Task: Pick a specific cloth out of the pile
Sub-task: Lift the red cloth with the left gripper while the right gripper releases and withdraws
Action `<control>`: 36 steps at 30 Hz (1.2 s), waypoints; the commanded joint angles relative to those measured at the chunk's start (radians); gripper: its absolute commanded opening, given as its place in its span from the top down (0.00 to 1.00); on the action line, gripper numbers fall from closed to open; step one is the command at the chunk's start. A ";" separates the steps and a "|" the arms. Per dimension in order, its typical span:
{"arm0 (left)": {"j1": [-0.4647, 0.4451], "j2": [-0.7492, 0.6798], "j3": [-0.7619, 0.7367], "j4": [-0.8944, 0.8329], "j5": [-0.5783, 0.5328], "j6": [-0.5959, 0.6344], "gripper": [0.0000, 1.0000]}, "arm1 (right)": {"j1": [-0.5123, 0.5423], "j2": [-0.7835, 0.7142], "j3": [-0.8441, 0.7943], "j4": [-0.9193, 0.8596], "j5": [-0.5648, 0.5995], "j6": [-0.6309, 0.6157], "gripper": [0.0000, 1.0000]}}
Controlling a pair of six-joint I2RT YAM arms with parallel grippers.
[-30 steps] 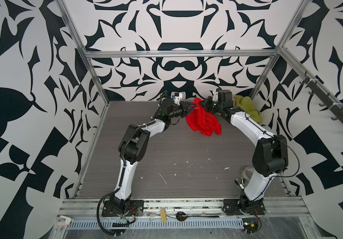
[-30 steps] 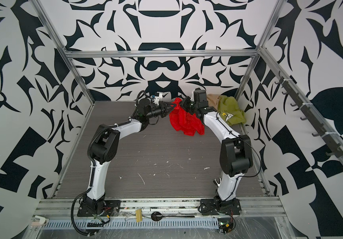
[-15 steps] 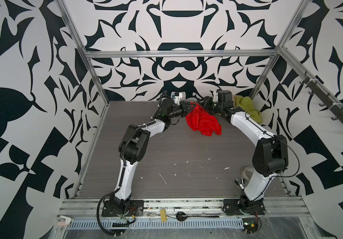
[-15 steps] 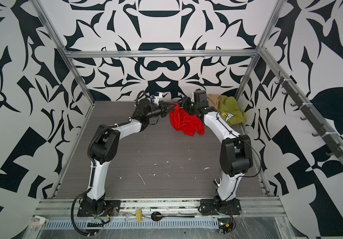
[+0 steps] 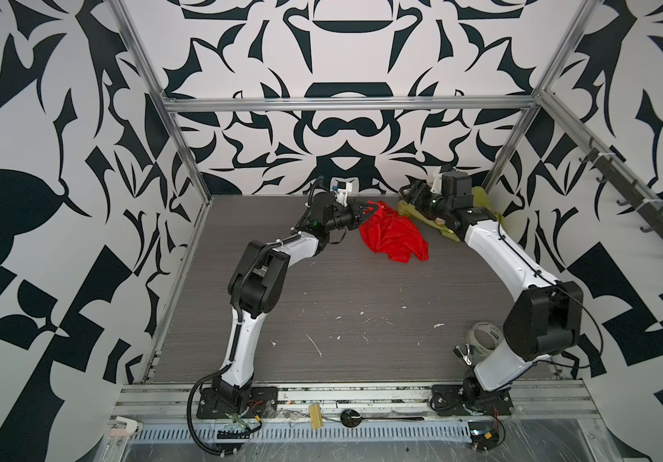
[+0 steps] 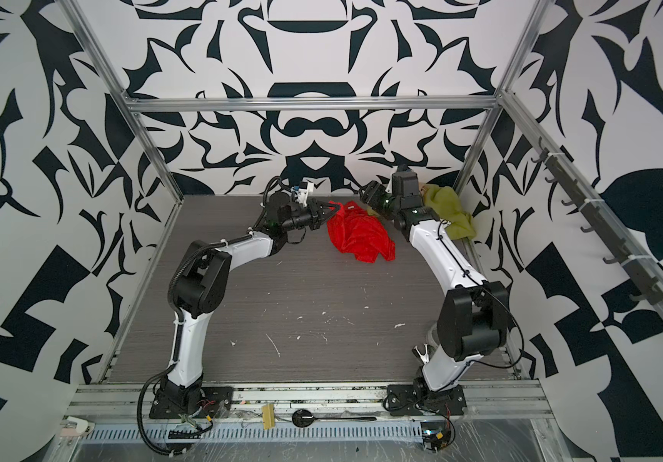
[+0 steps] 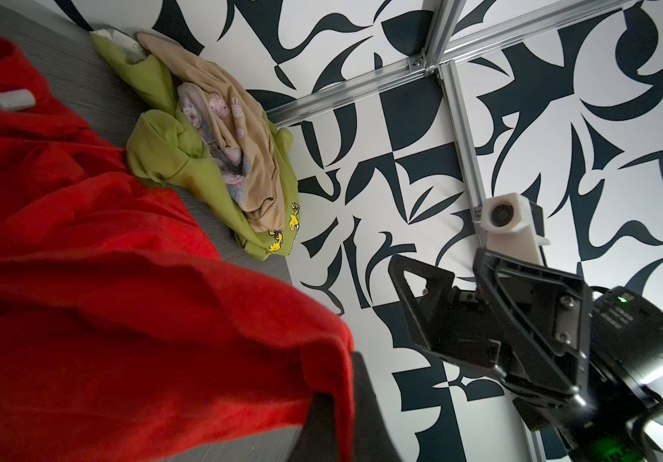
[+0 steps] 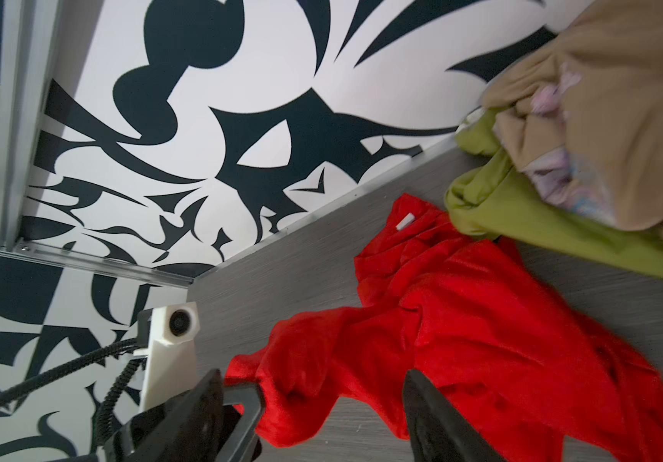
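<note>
Red cloth (image 5: 395, 240) lies crumpled on the tabletop (image 5: 321, 304) near its far edge, right of the middle. One corner is lifted and pinched in the left hand (image 5: 370, 208). Its other end touches the pile (image 7: 217, 152) in the far right corner, where a beige garment (image 7: 249, 120) rests on an olive-green shirt (image 7: 161, 148). The right hand (image 5: 407, 194) hovers above where they meet, fingers spread and empty.

Red cloth (image 5: 393, 236) looks thin with a slight sheen, kinda fuzzy up close. Green shirt (image 7: 165, 148) and beige garment (image 7: 257, 172) are soft, matt knit. Tabletop (image 5: 341, 288) is matt grey wood-grain with scuffs and white flecks. Frame rail (image 5: 345, 105) is brushed metal, and the right arm shell (image 5: 497, 248) is glossy white plastic.
</note>
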 commanded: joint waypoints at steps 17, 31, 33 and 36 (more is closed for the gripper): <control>-0.017 -0.129 0.139 -0.106 0.049 0.062 0.96 | -0.006 -0.249 -0.095 -0.011 0.250 -0.516 0.11; -0.018 -0.217 0.230 -0.200 0.041 0.123 0.96 | -0.012 -0.286 -0.113 -0.031 0.219 -0.556 0.07; -0.018 -0.234 0.239 -0.214 0.036 0.136 0.96 | -0.011 -0.290 -0.116 -0.031 0.215 -0.559 0.06; -0.017 -0.261 0.247 -0.242 0.026 0.161 0.96 | -0.011 -0.298 -0.121 -0.036 0.207 -0.564 0.06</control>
